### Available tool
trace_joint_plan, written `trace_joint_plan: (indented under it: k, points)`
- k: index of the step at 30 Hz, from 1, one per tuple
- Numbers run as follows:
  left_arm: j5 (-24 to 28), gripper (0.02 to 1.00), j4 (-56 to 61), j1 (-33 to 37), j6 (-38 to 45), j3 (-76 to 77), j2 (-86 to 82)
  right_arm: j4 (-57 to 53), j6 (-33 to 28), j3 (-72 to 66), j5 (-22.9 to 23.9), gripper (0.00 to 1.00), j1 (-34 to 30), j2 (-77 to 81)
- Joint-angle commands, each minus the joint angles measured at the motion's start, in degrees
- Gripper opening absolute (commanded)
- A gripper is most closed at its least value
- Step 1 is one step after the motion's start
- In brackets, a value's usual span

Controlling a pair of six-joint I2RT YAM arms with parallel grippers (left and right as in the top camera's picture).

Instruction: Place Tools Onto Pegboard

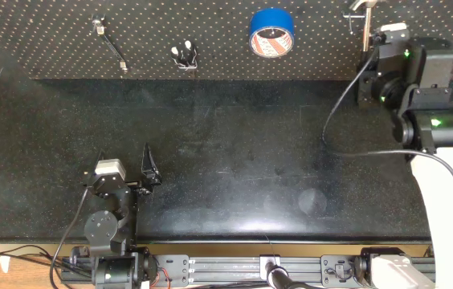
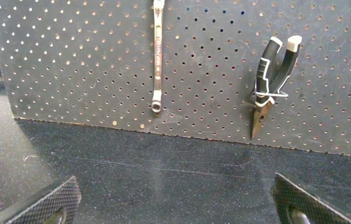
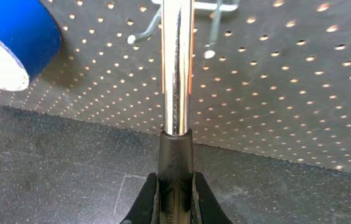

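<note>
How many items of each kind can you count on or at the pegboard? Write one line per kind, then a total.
Wrench: 1
Pliers: 1
Blue tape roll: 1
Hammer: 1
Total: 4
</note>
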Motion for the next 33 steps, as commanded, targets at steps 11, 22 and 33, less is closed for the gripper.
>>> trace_joint_plan:
  k: [11,22,33]
  points:
    - [0.2,0.996,-0.44,0.28,0.74,-0.09,-0.31,-0.33,0.87,0.13,0.13,0.075,0.85,5.79]
    - [0.2,0.996,-0.44,0.28,0.74,-0.09,-0.31,-0.35,0.85,0.13,0.57,0.075,0.79,8.52]
    - [0.2,0.996,-0.44,0.28,0.74,-0.09,-0.31,-0.24,0.83,0.13,0.57,0.408,0.79,10.38]
